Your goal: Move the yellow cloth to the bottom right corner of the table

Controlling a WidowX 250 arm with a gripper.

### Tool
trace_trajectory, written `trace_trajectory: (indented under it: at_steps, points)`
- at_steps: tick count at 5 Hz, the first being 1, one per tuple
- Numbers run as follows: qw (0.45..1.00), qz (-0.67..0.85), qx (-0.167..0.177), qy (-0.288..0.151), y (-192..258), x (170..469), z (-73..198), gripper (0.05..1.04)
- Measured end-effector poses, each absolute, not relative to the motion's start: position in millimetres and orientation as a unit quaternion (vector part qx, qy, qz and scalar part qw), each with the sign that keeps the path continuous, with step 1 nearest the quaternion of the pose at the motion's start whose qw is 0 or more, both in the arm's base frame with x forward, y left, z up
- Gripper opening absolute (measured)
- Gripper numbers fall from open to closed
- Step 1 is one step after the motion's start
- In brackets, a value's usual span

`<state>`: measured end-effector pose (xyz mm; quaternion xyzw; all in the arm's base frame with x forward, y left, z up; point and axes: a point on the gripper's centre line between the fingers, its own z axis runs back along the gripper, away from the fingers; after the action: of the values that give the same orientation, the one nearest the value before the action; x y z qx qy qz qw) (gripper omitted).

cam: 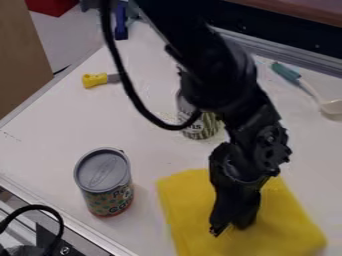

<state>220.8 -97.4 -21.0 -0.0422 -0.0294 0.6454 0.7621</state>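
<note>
Yellow cloth [180, 210] lies flat at the near right part of the white table [40, 145], with its near side running out of my view. Over it hangs my black claw [230, 229], pointing down. I can't tell if it is apart, together or clamped on the cloth.

Just left of the cloth, I see a round can [103, 182] standing up. It has a flat gray top and a label with lots of colors. The top is on, so I can't see what it holds. Farther back, near the middle, stands a green and silver can [199, 129]. My black arm [224, 75] and its cord [133, 97] hide part of it, so I can't see inside that one either.

At the far right is a spoon [304, 85] with a teal handle and a pale, round scoop. At the far left lies a little tool [95, 80] with a yellow handle.
</note>
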Motion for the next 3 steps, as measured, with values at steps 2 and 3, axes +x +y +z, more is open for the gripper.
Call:
trace_trajectory:
  at_steps: [2,3]
  points:
    - [0.706,0.707,-0.033,-0.025,-79.6,215.6,-23.4,0.052]
    - [0.677,0.735,0.001,-0.043,-85.0,220.4,-24.6,0.052]
